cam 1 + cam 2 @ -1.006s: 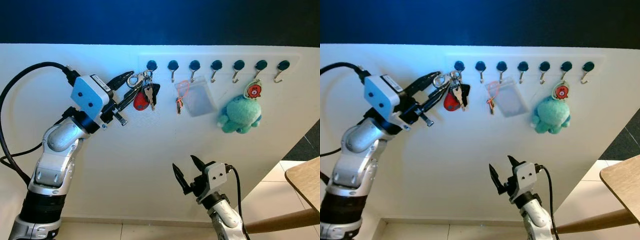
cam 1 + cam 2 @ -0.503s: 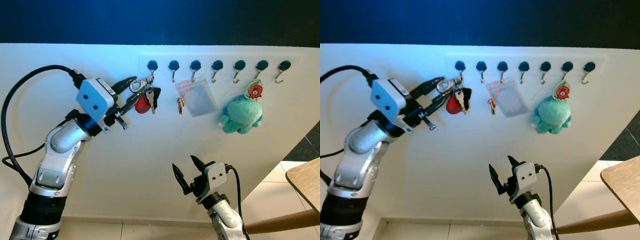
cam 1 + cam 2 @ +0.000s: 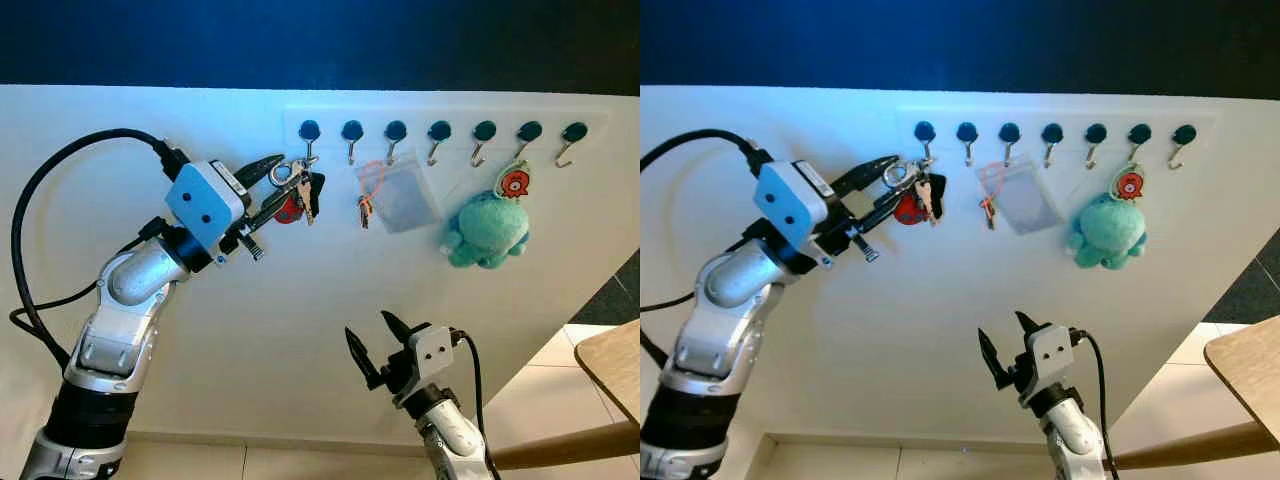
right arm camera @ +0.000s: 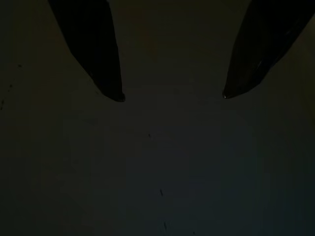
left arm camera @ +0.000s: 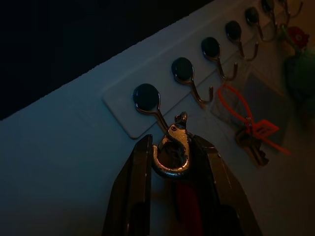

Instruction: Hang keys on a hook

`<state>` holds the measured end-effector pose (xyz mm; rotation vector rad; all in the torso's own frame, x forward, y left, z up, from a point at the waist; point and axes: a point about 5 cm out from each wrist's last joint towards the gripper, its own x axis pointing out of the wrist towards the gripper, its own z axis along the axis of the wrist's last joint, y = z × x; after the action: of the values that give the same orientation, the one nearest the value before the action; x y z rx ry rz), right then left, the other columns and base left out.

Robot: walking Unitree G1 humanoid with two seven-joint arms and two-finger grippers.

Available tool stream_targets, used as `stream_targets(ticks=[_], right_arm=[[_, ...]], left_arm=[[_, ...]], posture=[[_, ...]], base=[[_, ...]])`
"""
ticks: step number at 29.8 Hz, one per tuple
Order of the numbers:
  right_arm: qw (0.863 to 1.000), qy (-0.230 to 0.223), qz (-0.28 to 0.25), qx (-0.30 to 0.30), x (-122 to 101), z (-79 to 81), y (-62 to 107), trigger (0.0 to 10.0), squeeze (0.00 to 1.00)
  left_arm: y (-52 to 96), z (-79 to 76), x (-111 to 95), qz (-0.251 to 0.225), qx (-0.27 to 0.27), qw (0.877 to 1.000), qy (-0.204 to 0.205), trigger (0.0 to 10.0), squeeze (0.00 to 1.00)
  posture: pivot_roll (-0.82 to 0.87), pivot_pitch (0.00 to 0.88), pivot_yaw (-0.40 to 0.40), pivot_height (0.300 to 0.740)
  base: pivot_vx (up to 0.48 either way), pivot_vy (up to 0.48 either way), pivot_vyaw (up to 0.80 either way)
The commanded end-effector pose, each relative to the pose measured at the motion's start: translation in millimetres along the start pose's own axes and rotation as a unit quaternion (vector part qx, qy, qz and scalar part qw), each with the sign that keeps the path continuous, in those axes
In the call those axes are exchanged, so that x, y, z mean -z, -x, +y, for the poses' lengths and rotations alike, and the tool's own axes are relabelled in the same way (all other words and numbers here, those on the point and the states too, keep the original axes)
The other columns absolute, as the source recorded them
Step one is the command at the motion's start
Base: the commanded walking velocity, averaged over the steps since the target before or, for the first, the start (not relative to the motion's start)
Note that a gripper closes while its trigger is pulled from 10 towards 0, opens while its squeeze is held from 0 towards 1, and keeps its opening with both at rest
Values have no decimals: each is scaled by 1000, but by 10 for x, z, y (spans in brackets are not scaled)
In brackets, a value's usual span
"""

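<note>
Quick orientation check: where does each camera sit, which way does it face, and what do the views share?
Left eye: on the head, facing the wall; shows the hook row, the left tool holding the keys, and the right tool low.
Right eye: beside it, same scene, both arms.
Left wrist: looks along its fingers at the clasp just under the first hook.
Right wrist: dark; two spread fingers.
Shared: the eyes and left wrist all show the hooks and keys.
</note>
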<state>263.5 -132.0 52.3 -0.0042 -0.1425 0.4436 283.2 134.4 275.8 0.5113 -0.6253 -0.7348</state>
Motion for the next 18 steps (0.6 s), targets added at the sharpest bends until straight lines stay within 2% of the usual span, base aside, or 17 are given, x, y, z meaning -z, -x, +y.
stream_targets(ticks=[1,6,7,12,18], right_arm=[[1000,1,2,-3,6,19,21,10000,0],[1000,3,2,-3,7,18,22,10000,0],[1000,4,2,-3,6,14,19,10000,0],[1000,5,3,-3,5,11,17,10000,0],[1000,6,3,-2,3,9,14,10000,0]], left_arm=[[-38,-70,-66,-8,42,999,-28,10000,0],[-36,-91,-58,-3,54,997,-50,10000,0],[-28,-117,-31,7,66,995,-71,10000,0],[-15,-128,27,30,71,993,-94,10000,0],[-15,-93,70,48,57,992,-100,10000,0]], posture=[[44,75,10,740],[44,76,10,740],[45,77,9,740],[45,77,9,740],[45,77,9,740]], base=[[0,0,0],[0,0,0],[0,0,0],[0,0,0],[0,0,0]])
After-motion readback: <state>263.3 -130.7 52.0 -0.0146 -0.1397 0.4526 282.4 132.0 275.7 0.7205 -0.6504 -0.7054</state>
